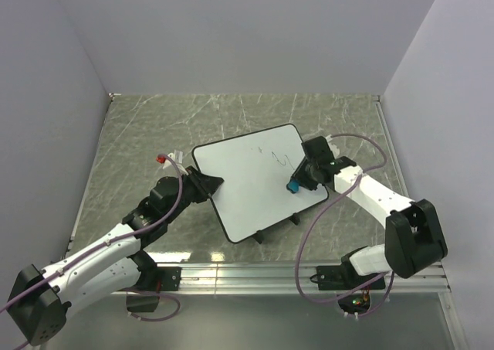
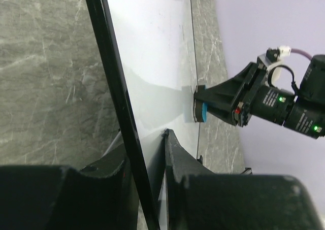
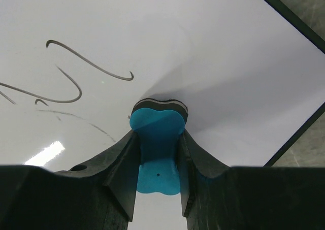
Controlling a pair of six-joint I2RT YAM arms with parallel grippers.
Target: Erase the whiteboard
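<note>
From above, we see the whiteboard point(image 1: 255, 181) lying askew at the centre of the frame on the table point(image 1: 139, 134). The left gripper point(image 1: 213, 184) meets its left edge, though its grip is hard to judge here. The right gripper point(image 1: 298, 183) sits at the board's right side.

In the left wrist view, our jaws are pinched tight on the board's black rim.

In the right wrist view, our jaws clamp the blue eraser point(image 3: 158, 156), which is pressed to the white surface just right of the scribbles point(image 3: 76, 75).

Dark grey-green marbled tabletop point(image 1: 139, 134) w/ pale veins, boxed in on 3 sides by plain lilac-grey walls point(image 1: 247, 33) (back, L, R). Aluminium rail point(image 1: 255, 276) along near edge. Soft, even light.
</note>
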